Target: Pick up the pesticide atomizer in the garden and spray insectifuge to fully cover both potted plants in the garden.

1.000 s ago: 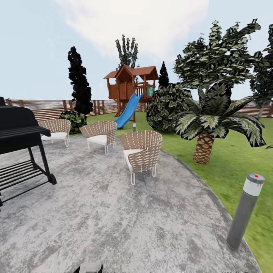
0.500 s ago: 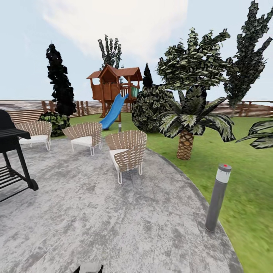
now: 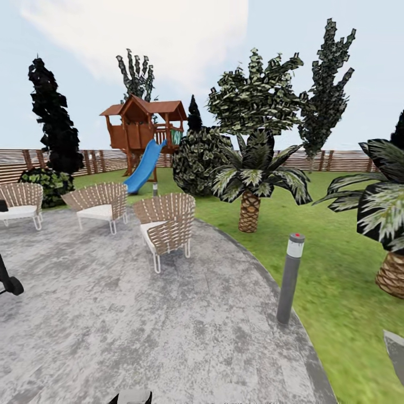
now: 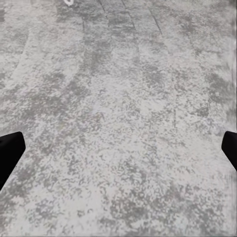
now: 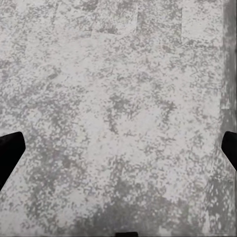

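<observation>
Searching the patio, both grippers empty and spread wide.

No atomizer or low speckled rosettes visible, perhaps hidden beyond the green lawn (image 3: pixel 336 269); turning on the grey stone paving (image 3: pixel 140 325), the base could clip the grey bollard light (image 3: pixel 290 279) or woven wicker chair (image 3: pixel 166 224).

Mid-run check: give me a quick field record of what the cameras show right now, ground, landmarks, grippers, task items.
ground: grey stone patio, lawn to its right
seating: three wicker chairs, nearest
landmarks: bollard light at patio edge; palm on grass; playhouse with blue slide by fence
left gripper: open, over paving
right gripper: open, over paving
atomizer: not spotted
</observation>
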Available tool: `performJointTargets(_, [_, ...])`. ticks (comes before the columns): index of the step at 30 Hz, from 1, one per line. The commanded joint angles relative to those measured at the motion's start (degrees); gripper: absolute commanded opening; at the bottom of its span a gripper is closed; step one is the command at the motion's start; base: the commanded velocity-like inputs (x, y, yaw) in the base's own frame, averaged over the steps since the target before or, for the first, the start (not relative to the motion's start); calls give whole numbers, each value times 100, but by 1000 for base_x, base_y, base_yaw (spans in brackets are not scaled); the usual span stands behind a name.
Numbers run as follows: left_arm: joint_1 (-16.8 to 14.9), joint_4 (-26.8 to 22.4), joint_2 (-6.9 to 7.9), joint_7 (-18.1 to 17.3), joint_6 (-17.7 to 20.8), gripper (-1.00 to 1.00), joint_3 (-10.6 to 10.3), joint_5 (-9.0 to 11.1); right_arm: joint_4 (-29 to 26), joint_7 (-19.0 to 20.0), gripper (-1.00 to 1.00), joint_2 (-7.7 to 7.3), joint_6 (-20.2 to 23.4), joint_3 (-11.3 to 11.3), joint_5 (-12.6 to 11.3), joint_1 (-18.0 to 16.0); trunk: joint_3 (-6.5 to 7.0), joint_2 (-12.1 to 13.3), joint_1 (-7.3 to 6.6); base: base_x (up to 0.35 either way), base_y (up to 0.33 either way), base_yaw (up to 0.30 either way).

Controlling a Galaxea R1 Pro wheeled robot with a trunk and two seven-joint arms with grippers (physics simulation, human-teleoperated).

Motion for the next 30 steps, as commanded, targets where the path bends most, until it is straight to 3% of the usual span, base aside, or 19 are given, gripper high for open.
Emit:
performJointTargets(1, [-2,2,0,-1,-18,100,-1,-1,4,-2,100,1,-20,-9,-2,-5,-7,-4,-1,-12,0,-265])
performJointTargets(30, [-1,2,5,-1,-18,100,-1,-1,9,-2,100,2,-18,-8,-2,-5,-6,-4,-1,-1,0,-268])
